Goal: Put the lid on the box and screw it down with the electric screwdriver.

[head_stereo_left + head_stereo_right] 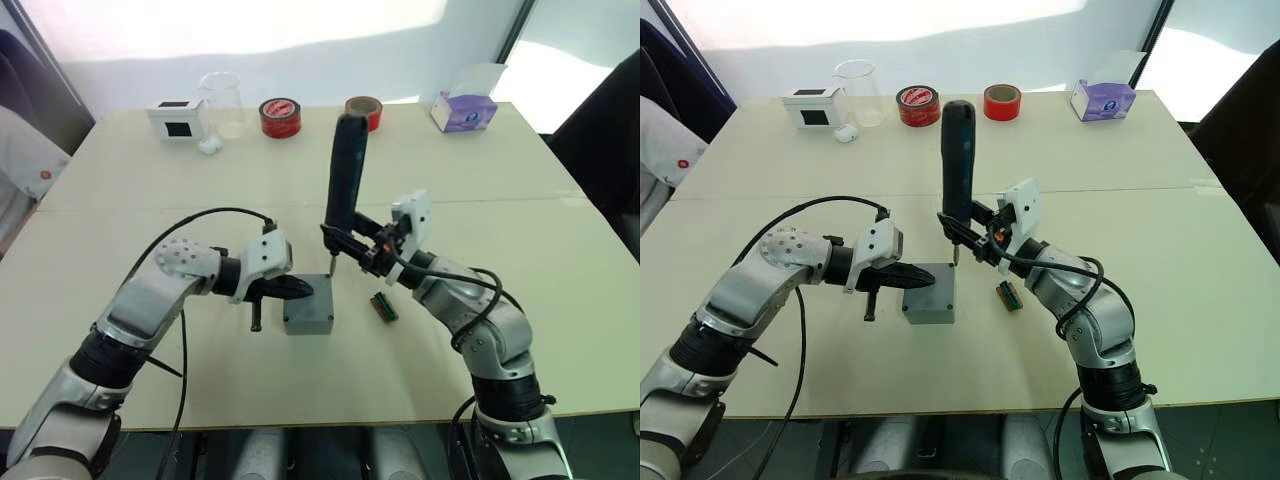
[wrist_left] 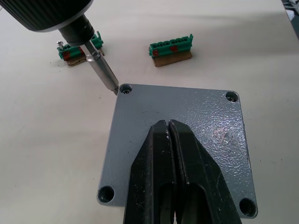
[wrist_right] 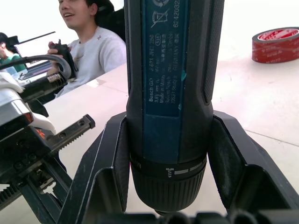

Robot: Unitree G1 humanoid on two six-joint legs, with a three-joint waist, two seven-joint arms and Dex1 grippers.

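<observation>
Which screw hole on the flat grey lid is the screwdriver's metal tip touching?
The corner hole nearest the green terminal blocks. The black electric screwdriver points its bit there; the lid's other three corners are free.

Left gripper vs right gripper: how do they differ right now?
The left gripper is shut with nothing between its fingers, its tips lying on the lid; the right gripper is clamped around the electric screwdriver. The left gripper reaches in from the side, level over the box; the right gripper holds the screwdriver nearly upright, bit at a corner screw hole. Both have black fingers and work at the same box.
</observation>
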